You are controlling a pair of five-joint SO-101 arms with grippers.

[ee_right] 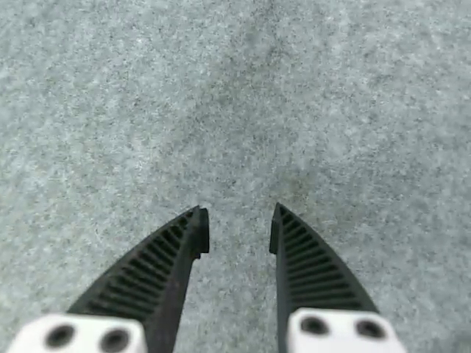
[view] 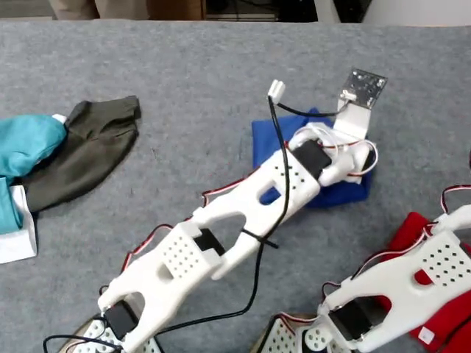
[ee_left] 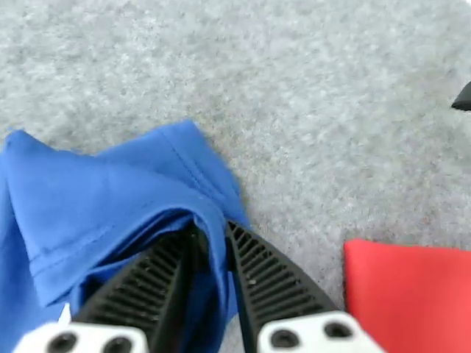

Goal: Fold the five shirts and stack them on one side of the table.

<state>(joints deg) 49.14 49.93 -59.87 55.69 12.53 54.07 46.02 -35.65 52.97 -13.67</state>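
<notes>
Near edge, right corner of the table [view: 221, 66]: the red shirt [view: 449, 309] lies there as a flat pad, and my right arm [view: 405, 276] crosses over it. Right gripper [ee_right: 237, 220] points down at bare grey cover, jaws moderately apart with nothing between them. My left arm [view: 243, 213] runs from the near edge out to mid-table, right of centre, where the blue shirt [ee_left: 96, 198] sits partly folded. Left gripper [ee_left: 213, 232] has its jaws narrow, pinching a raised fold at the blue shirt's edge; the red shirt's corner lies near but apart from it. At the left edge, about halfway to the far edge, a teal shirt [view: 26, 143] is bunched against a dark olive shirt [view: 88, 154], unfolded, with a white garment [view: 18, 235] just nearer, touching the teal.
</notes>
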